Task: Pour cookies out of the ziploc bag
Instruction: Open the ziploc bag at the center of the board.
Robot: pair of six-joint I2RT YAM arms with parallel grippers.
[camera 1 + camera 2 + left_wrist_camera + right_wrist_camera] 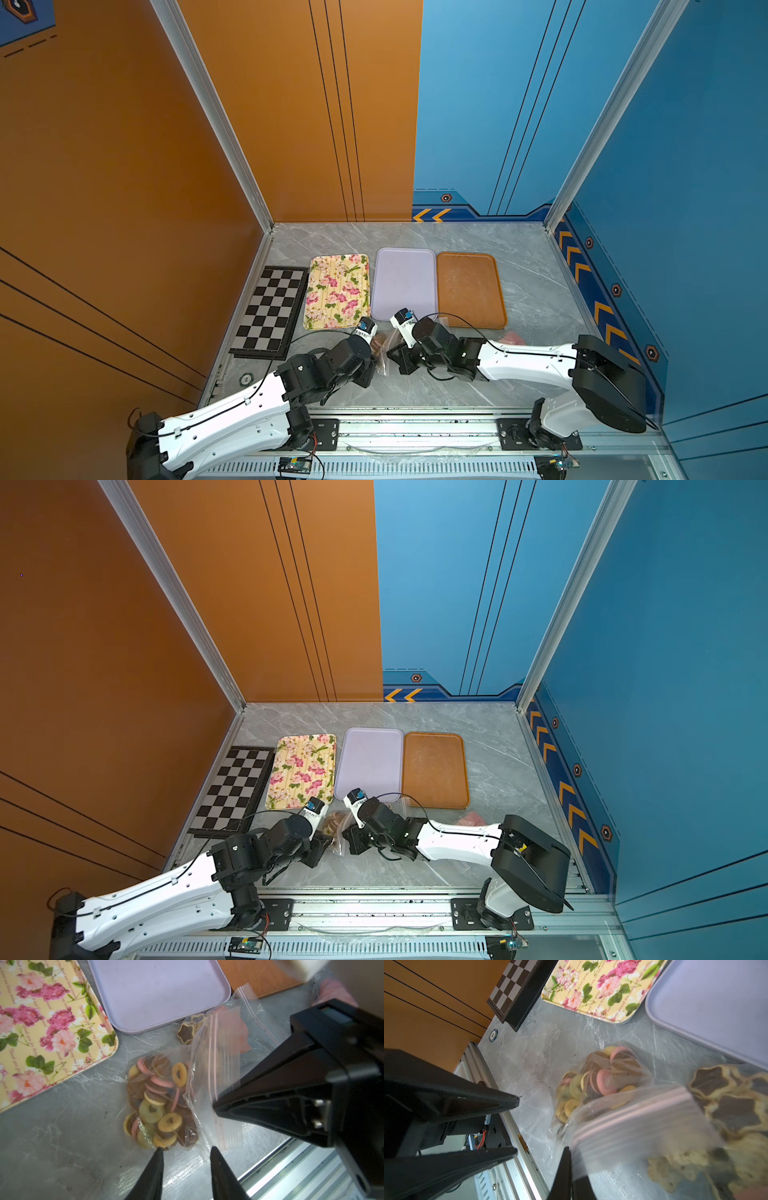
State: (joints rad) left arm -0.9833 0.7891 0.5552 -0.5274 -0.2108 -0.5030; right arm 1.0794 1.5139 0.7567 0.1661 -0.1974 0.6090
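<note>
The right gripper (569, 1155) is pinched together on one end of the zip strip (633, 1120) of the ziploc bag (207, 1076), which lies on the table (62, 1126). Whether it holds one lip or both cannot be told. Clamping both would keep the mouth from opening when the bag is tipped.

Just beyond its tips, the cookies (158, 1101) sit heaped at the bag's closed end. There the left gripper (186, 1148) hovers with its jaws apart, tips at the heap's edge. Closing there could crack a biscuit, or catch only slick film and slip.

A second bag (726, 1105) of flower-shaped biscuits lies against the strip and might be dragged along. Farther out, the lilac tray (158, 991) is beside the bag, not under it, so an early tip would spill onto the table.
</note>
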